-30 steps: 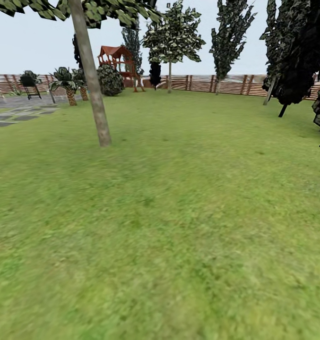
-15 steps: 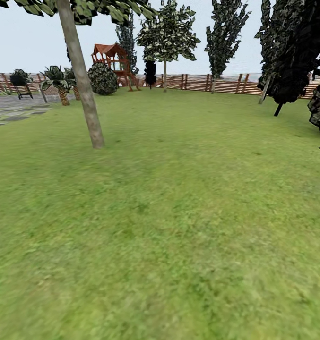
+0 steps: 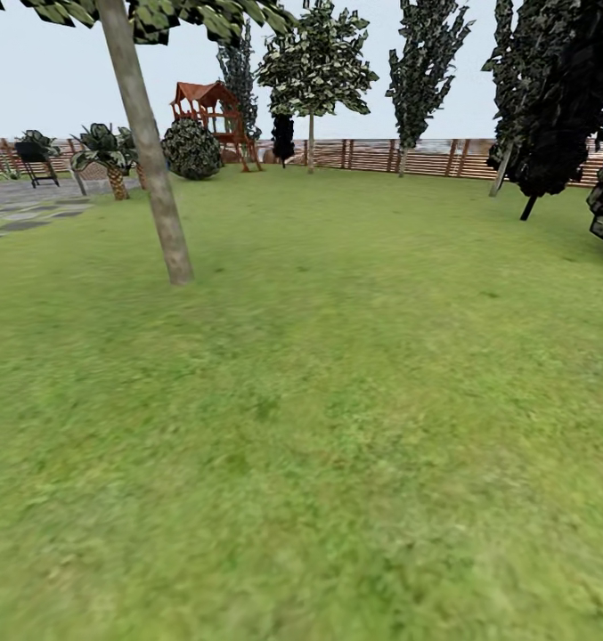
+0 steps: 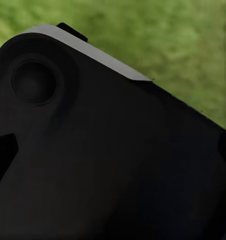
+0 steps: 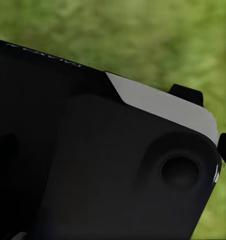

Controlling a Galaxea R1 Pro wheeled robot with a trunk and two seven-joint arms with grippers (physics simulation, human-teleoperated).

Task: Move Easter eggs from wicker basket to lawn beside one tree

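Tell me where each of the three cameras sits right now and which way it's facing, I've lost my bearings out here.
Head view: on the robot's head, facing forward and down across the lawn toward a nearby tree, the fence and the play tower.
Left wrist view: on the left arm, looking past a black part of the robot's own body at grass.
Right wrist view: on the right arm, looking past a similar black part at grass.
Shared: the two wrist views both show lawn behind dark robot housing; no fingers identifiable.
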